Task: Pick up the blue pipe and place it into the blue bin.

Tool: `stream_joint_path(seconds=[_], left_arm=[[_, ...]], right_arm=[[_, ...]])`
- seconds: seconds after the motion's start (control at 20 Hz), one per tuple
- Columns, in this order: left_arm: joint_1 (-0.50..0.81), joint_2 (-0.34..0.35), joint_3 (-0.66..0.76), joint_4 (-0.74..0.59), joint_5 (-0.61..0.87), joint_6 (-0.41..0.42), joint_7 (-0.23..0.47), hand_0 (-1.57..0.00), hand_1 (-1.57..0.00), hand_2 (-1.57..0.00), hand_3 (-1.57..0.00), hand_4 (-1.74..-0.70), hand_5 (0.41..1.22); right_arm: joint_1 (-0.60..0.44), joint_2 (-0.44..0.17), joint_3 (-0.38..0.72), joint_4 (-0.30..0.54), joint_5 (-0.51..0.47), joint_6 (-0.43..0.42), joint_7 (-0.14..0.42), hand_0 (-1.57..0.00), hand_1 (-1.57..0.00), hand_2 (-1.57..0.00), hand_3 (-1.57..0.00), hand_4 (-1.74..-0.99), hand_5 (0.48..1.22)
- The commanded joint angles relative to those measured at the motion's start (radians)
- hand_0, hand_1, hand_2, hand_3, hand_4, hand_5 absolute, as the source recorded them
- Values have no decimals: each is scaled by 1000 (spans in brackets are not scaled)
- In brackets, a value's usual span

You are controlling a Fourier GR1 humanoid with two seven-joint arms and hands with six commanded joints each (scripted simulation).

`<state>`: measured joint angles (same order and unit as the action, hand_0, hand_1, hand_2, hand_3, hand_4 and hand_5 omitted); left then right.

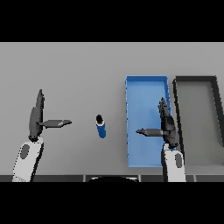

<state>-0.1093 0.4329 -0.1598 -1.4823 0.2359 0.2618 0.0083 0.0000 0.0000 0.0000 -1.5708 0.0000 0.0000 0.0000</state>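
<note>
The blue pipe is a short blue tube with a dark end, standing on the grey table a little left of centre. The blue bin, a long blue tray, lies just to its right. My right hand hovers open over the bin's right side, fingers straight and thumb pointing left toward the pipe. My left hand is open at the far left, thumb pointing right, well apart from the pipe. Neither hand touches anything.
A dark-rimmed grey bin sits directly right of the blue bin, reaching the right edge of the view. The table stretches away behind both bins and the pipe.
</note>
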Motion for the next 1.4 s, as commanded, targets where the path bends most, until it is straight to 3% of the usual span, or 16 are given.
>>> stream_joint_path(seconds=[0.0,0.25,0.35,0.5,0.7,0.95,1.1,1.35], left_arm=[[-4,-3,-1,2,-1,2,-2,1,1,1,1,-966,593],[-45,-23,-16,24,-17,14,21,1,1,1,1,-966,593],[10,88,-48,27,-26,-155,-98,1,1,1,1,-963,592],[13,141,-56,52,-29,-237,-144,1,1,1,1,-959,592],[22,154,-74,33,-3,-310,-173,1,1,1,1,-966,594],[70,210,-152,-68,-7,-428,-162,1,1,1,1,-1048,535],[68,168,-233,-112,-27,-456,-82,1,1,1,1,-1113,497],[56,107,-318,-122,-96,-455,-41,1,1,1,1,-1139,450]], right_arm=[[-4,-3,-3,3,-2,0,3,1,1,1,1,-1205,629],[-42,-31,-34,31,-22,11,17,1,1,1,1,-1205,629],[29,-128,17,-30,94,34,-124,1,1,1,1,-1201,628],[59,-162,48,-77,149,39,-122,1,1,1,1,-1193,622],[68,-170,56,-99,146,55,-116,1,1,1,1,-1197,621],[57,-177,54,-89,153,50,-109,1,1,1,1,-1176,615],[50,-180,54,-77,160,51,-99,1,1,1,1,-1164,617],[65,-171,53,-93,145,55,-90,1,1,1,1,-1197,615]])
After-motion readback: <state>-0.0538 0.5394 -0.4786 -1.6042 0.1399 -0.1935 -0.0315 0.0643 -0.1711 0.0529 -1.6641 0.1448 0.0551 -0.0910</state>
